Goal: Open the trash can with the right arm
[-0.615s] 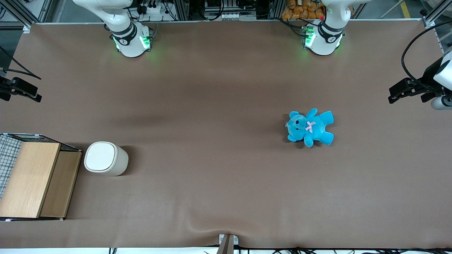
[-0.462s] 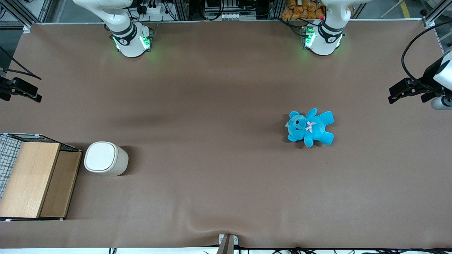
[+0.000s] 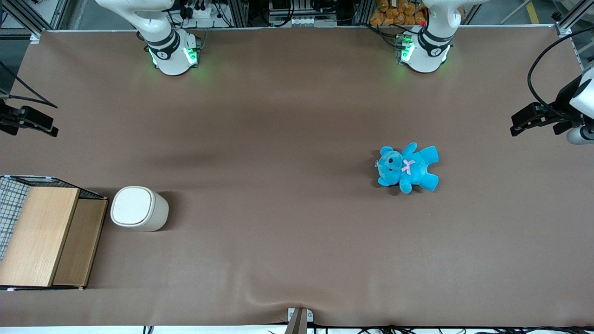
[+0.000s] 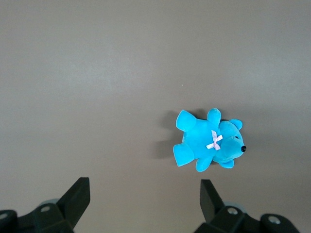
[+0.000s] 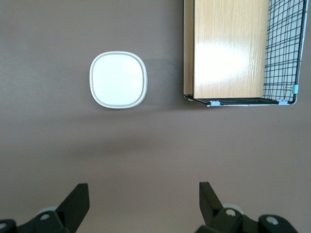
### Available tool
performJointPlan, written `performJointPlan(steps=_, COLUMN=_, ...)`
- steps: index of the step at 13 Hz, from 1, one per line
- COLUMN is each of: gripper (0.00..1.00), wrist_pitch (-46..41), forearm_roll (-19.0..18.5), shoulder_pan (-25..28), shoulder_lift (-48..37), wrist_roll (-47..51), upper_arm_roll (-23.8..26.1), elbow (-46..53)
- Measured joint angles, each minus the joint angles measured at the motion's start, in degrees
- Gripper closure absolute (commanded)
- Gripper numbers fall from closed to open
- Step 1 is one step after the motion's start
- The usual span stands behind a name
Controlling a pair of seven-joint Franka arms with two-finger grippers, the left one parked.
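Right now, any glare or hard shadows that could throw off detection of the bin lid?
Right wrist view: the trash can lid is evenly lit, no hotspot; a bright sheen sits on the wooden-topped box; the open gripper hangs high above the cloth. Front view: the trash can casts a soft shadow; the teddy bear too.

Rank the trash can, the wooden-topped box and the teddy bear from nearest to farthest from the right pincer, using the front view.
1. Wooden-topped box and trash can, side by side at the working arm's end, near the open pincer: too close to call.
2. Teddy bear, toward the parked arm's end: plainly farthest.
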Motion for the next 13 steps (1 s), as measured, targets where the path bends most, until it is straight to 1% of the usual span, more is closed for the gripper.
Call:
performJointPlan(steps=4, gripper=0.0, wrist_pitch=-0.02, forearm_roll=0.02, shoulder_pan=0.05, shoulder_lift=0.27, wrist_roll=1.22, upper_arm_roll=0.28, elbow=0.0)
performJointPlan(steps=7, gripper=0.0, wrist_pitch=0.22, forearm_roll=1.68, shoulder_pan=0.06, shoulder_lift=1.75, wrist_roll=3.11, upper_arm_roll=0.43, elbow=0.06)
performJointPlan(steps=9, gripper=0.34, wrist_pitch=0.87, forearm_roll=2.05, shoulder_pan=0.06, shoulder_lift=4.75, wrist_roll=3.29, upper_arm_roll=0.45, elbow=0.89)
performJointPlan(steps=10, gripper=0.49, wrist_pitch=0.93, forearm_roll=2.16, shoulder_pan=0.07, shoulder_lift=6.31, wrist_roll=3.33, upper_arm_roll=0.48, elbow=1.36)
performJointPlan(steps=11, gripper=0.57, wrist_pitch=0.97, forearm_roll=2.29, shoulder_pan=0.1, shoulder_lift=7.87, wrist_roll=3.39, upper_arm_roll=0.55, elbow=1.65)
performJointPlan(steps=12, gripper=0.69, wrist_pitch=1.11, forearm_roll=2.32, shoulder_pan=0.2, shoulder_lift=9.52, wrist_roll=3.53, upper_arm_roll=0.65, elbow=1.75)
performJointPlan(steps=13, gripper=0.77, wrist_pitch=1.79, forearm_roll=2.32, shoulder_pan=0.34, shoulder_lift=11.31, wrist_roll=3.74, upper_arm_roll=0.73, elbow=1.76)
